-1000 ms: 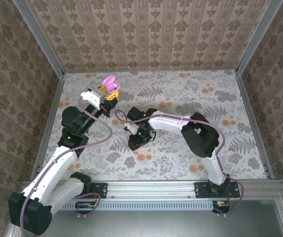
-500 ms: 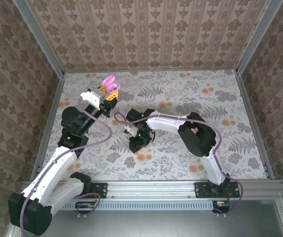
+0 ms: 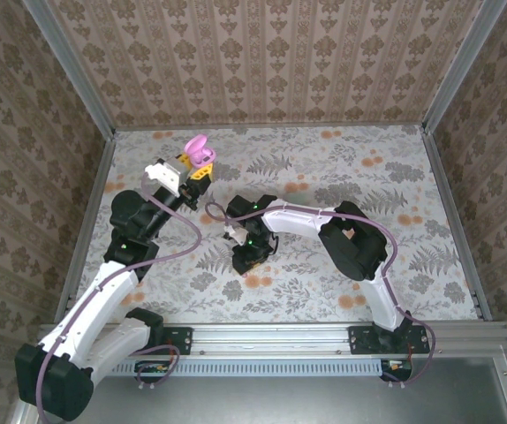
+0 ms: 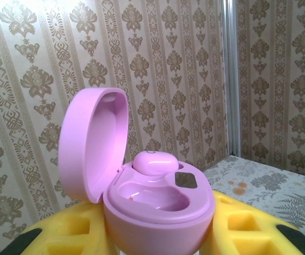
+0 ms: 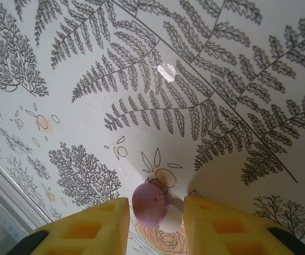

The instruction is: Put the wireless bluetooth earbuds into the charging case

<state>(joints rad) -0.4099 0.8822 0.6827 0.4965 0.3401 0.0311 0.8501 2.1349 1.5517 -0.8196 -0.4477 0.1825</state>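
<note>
Top external view: floral-print table (image 3: pixel 395 168) is boxed in on 3 sides by patterned walls (image 3: pixel 262 62). Left arm (image 3: pixel 103 291) is stretched toward the far-left part of the table. Right arm (image 3: pixel 359 247) is bent across to the middle, wrist pointed down at the table. Pink charging case (image 3: pixel 200 152) is held up at the end of the left arm, clear of the table and approx. upright.

Left wrist view: the case base is pinched by the left gripper (image 4: pixel 158 239) between yellow pads (image 4: pixel 243 228). Lid (image 4: pixel 91 143) is hinged open to the left. 1 pink bud, the seated earbud (image 4: pixel 155 162), is lodged in the far socket, w/ the hollow near socket (image 4: pixel 155 195) just in front.

Right wrist view: right gripper (image 5: pixel 155 215) is drawn in to a narrow gap. 2nd earbud (image 5: pixel 149 205), pink w/ a white tip, is between the open fingers, right at the table surface.
</note>
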